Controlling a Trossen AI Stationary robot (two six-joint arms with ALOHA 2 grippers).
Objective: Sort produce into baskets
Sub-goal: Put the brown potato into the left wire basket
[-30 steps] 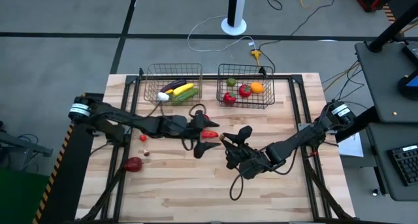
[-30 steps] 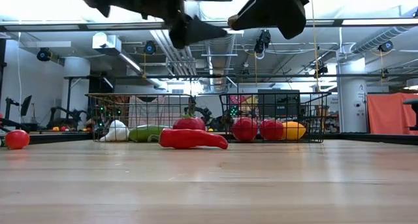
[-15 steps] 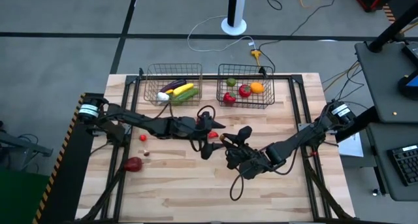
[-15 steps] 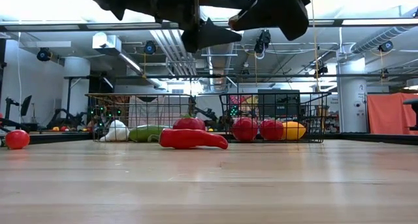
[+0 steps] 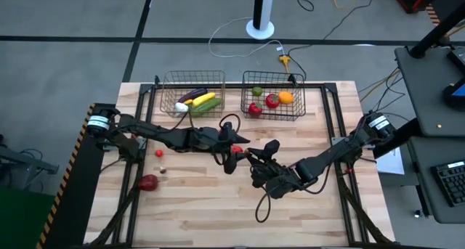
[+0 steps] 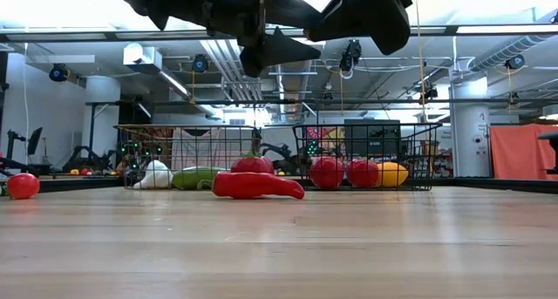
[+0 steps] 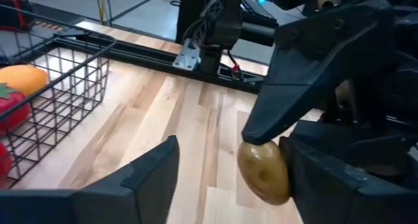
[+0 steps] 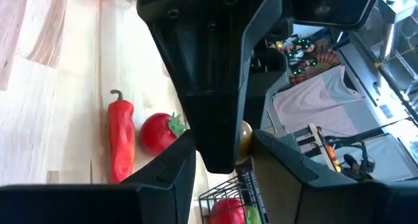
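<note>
Left wrist view: the right gripper (image 7: pixel 274 155) pinches a small brown potato (image 7: pixel 264 172) above the table (image 7: pixel 189 126), while the left gripper (image 7: pixel 228 178), fingers spread, sits right beside it, perhaps not touching. Below lie a red pepper (image 6: pixel 257 186) and tomato (image 6: pixel 252 166); behind them stand the two black wire baskets, both holding produce.
</note>
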